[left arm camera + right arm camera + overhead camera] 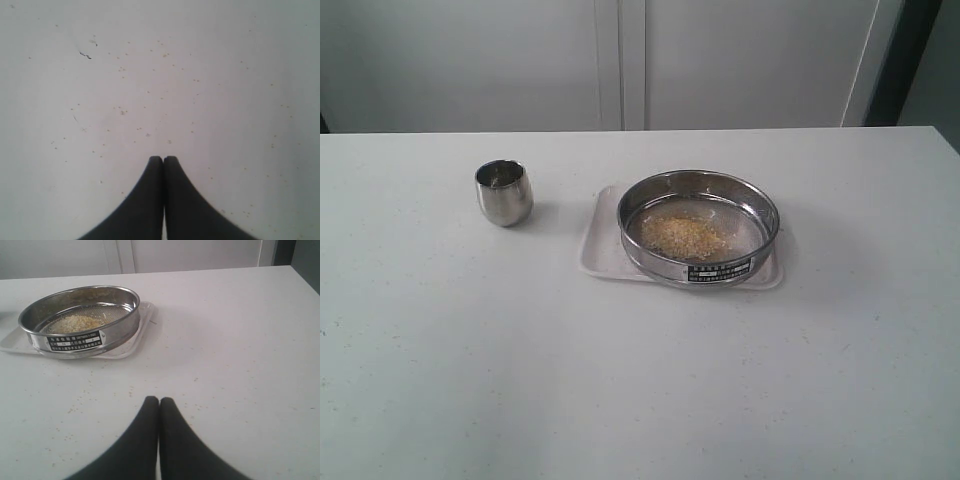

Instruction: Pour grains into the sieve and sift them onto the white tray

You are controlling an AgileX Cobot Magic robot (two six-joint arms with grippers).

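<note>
The round steel sieve point(698, 228) rests on the white tray point(598, 245) at the middle of the table, its label facing front. A pale golden heap of grains point(686, 236) lies on its mesh. From the right wrist view the sieve point(80, 320), the grains point(75, 324) and the tray point(142, 322) lie well ahead of my right gripper point(159, 401), which is shut and empty. My left gripper point(163, 159) is almost shut over bare table. Neither arm shows in the exterior view.
A small rounded steel cup point(504, 192) stands upright left of the tray. Stray grains point(122, 111) speckle the white table point(640, 380), also as scattered grains point(75, 407) near the right gripper. A wall with panels runs behind the table's far edge.
</note>
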